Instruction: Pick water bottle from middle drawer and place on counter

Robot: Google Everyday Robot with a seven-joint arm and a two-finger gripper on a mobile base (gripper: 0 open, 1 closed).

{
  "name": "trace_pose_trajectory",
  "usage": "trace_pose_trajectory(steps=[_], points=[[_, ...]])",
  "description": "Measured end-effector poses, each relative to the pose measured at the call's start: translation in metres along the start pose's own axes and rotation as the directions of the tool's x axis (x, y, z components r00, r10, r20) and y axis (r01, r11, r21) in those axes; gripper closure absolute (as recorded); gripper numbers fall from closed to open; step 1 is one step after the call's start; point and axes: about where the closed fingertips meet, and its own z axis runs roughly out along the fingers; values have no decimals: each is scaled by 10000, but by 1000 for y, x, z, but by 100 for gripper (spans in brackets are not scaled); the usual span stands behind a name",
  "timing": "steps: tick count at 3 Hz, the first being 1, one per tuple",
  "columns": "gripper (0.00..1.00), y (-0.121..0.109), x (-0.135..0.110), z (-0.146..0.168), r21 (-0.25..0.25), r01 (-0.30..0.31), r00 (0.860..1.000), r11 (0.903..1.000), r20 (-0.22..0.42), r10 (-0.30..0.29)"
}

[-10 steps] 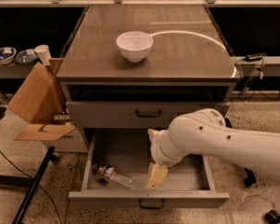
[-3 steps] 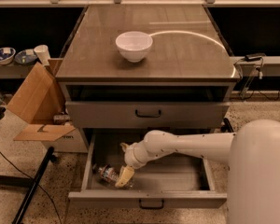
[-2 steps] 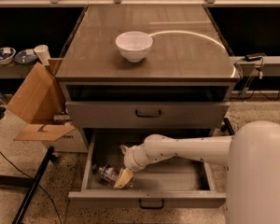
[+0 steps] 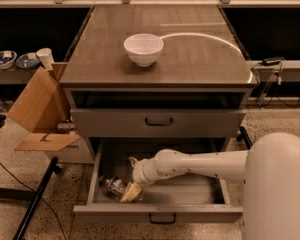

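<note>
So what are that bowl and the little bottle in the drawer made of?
The white bowl looks like glazed ceramic or hard plastic: smooth, slightly shiny, opaque. The water bottle, next to the gripper in the open drawer, looks like thin clear plastic: crinkled and see-through.

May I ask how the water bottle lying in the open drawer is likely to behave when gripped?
The water bottle looks crinkled and thin, so it may buckle under a squeeze. Lying on its side on the drawer tray, it could roll if nudged. The end effector sits right beside it.
</note>
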Motion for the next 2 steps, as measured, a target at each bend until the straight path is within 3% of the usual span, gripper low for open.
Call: trace_pose_trajectory(steps=[2], points=[[0, -7, 7, 11, 170, -424, 9990, 9990, 126, 422]])
